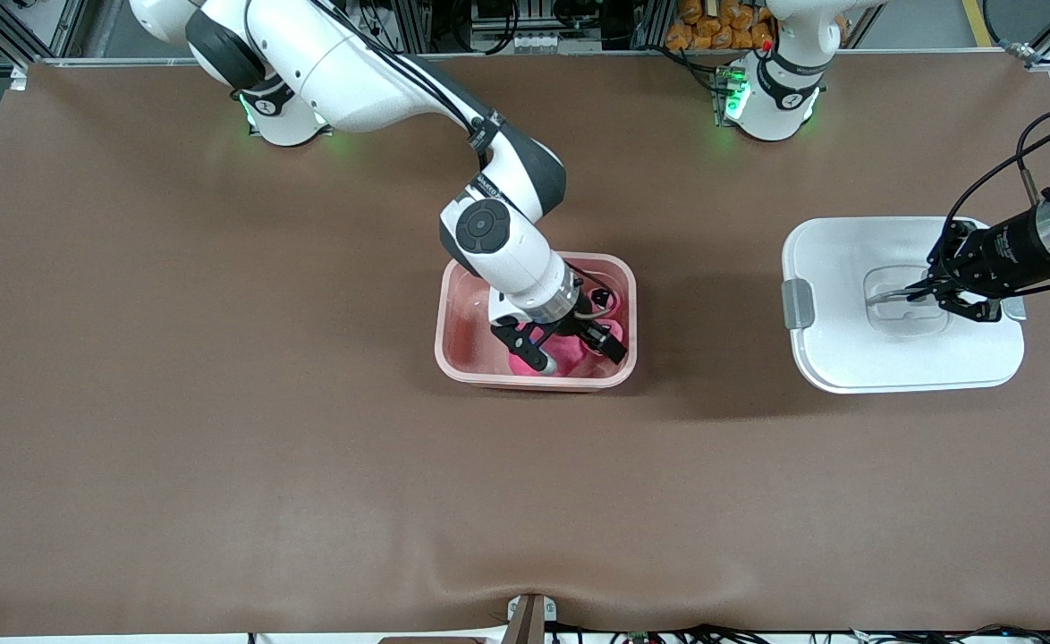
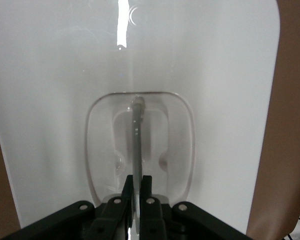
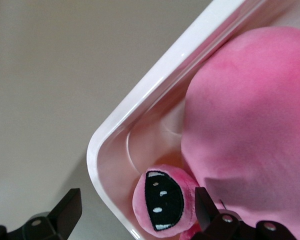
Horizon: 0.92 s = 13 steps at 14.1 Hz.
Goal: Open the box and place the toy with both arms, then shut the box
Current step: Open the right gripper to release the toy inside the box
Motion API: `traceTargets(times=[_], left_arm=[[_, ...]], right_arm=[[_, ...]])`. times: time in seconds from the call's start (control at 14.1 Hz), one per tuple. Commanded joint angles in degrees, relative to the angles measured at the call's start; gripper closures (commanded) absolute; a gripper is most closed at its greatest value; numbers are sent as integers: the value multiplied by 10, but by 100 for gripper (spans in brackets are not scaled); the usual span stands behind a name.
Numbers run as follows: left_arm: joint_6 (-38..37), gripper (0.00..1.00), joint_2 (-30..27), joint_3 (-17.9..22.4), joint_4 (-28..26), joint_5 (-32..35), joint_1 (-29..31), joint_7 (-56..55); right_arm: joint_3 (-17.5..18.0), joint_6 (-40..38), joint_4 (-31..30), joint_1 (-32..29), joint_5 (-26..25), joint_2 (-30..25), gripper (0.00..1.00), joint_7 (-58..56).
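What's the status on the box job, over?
Left pincer shut on lid handle, lid held above table. Right pincer open over toy in box. Nothing blocking.

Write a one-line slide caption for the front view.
Right gripper open over the toy in the box; left gripper shut on the lid handle.

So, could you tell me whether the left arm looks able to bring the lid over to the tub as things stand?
Probably not yet: the left gripper is shut on the lid's handle, but the right gripper, open around the toy, occupies the tub.
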Motion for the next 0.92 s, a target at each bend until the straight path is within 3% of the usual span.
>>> traceTargets(times=[0.0,0.57,0.85], left_arm=[[-9,100,-13,-3,-7,-17,6,7],[-10,100,-10,-4,16,-30,6,2],[-12,100,-6,-6,30,-37,0,-4]], right_arm=[[2,4,8,3,11,5,0,22],[3,-36,12,-1,10,-11,0,40],[1,-136,62,-15,7,-13,0,35]])
